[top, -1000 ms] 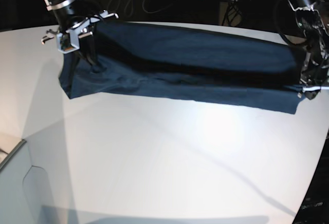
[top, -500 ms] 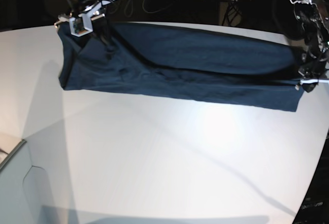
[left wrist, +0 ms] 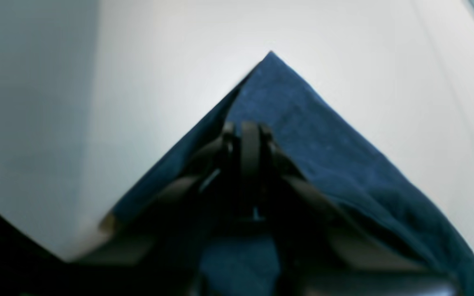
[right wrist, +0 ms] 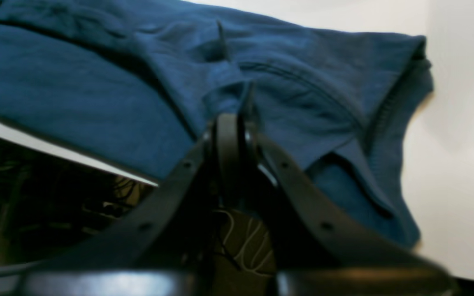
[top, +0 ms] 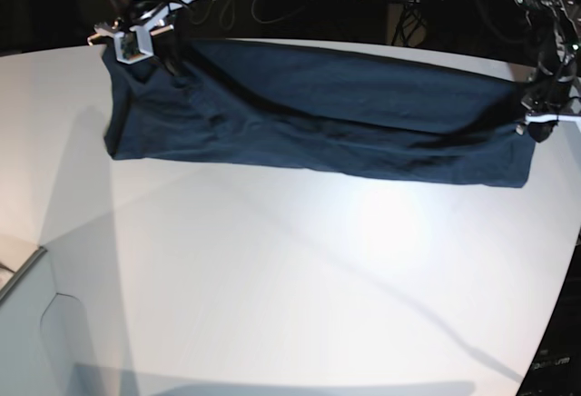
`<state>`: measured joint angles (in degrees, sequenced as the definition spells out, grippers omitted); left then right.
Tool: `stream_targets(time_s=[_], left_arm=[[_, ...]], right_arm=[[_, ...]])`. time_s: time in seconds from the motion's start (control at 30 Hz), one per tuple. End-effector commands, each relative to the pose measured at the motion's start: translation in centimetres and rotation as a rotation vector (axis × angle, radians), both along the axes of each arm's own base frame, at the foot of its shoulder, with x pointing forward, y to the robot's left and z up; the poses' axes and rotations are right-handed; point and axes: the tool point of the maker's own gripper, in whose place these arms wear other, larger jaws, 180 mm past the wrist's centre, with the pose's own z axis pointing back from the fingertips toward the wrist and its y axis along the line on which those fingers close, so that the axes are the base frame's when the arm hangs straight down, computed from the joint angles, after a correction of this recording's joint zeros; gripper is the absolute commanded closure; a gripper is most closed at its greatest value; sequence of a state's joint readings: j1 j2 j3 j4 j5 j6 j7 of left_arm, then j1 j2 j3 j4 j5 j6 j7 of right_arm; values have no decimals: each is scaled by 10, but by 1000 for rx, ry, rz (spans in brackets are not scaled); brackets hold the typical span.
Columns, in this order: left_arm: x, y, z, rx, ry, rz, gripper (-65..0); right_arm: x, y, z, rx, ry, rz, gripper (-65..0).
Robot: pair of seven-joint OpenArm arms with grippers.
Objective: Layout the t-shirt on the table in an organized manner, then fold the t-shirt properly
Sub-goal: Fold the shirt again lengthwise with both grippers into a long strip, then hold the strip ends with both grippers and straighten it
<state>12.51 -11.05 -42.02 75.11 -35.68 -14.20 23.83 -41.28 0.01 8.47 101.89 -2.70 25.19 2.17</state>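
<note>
Table [top: 272, 278]: white, matte, bare across the near expanse. T-shirt [top: 318, 110]: dark navy, stretched as a long band across the far part of the table, lower edge resting on the surface, upper edge lifted at both ends. Left gripper [top: 536, 116]: jaws pinched tight on the t-shirt's corner at the base view's right end. Right gripper [top: 145, 40]: jaws clamped together on bunched fabric near a sleeve hem at the far left end, raised above the table edge.
</note>
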Motion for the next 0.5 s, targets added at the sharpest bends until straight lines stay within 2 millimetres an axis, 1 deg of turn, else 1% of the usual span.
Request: stream_targets(time_s=[0.0, 0.17, 0.27, 0.33, 0.4, 0.47], left_arm=[[4, 8, 13, 28, -37, 1, 0], [4, 9, 13, 35, -33, -2, 0], [6, 11, 16, 39, -39, -2, 0], [7, 13, 17, 48, -37, -5, 0], [9, 13, 19, 49, -43, -7, 0], [12, 13, 21, 49, -49, -6, 0]], right_arm=[[2, -3, 8, 2, -34, 3, 0], [2, -5, 8, -3, -32, 6, 0], [3, -20, 8, -36, -33, -2, 0], [0, -21, 2, -34, -19, -4, 0], [4, -22, -1, -28, -33, -6, 0], [-1, -29, -9, -27, -28, -20, 0]])
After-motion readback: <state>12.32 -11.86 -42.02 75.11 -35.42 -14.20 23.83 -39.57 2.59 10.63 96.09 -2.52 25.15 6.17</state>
